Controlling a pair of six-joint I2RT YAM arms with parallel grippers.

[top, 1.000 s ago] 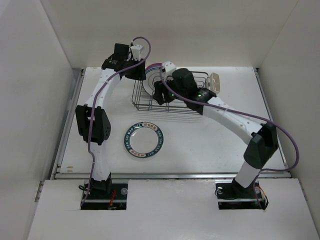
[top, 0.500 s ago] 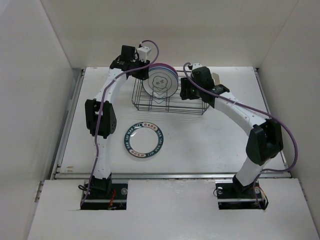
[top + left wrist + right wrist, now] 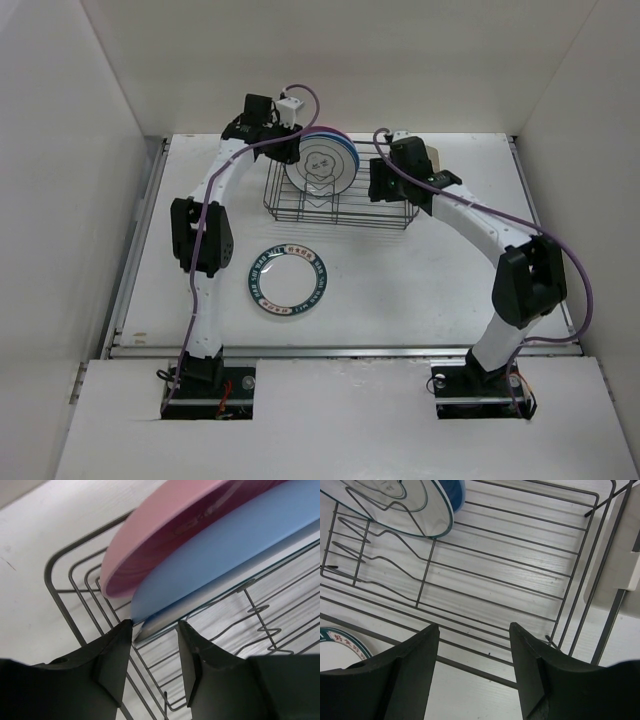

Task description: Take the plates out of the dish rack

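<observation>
The black wire dish rack (image 3: 345, 212) stands at the back of the table. Three plates stand in its left half: the flower-outline plate (image 3: 320, 168) in front, the blue plate (image 3: 225, 545) behind it, the pink plate (image 3: 165, 535) last. The teal-ring plate (image 3: 287, 278) lies flat on the table in front of the rack. The orange sunburst plate is out of view. My left gripper (image 3: 154, 630) is open at the rack's back left corner, its tips either side of the lower edge of the blue and white plates. My right gripper (image 3: 474, 630) is open and empty above the rack's right front part.
The cream cutlery cup (image 3: 432, 160) hangs on the rack's right end, and it also shows in the right wrist view (image 3: 615, 555). White walls enclose the table on the left, back and right. The teal-ring plate's rim shows at the lower left of the right wrist view (image 3: 340, 647).
My right arm has swung right, from in front of the plates to the rack's right part, uncovering them. My left gripper has shifted slightly right, up to the plates' edge.
</observation>
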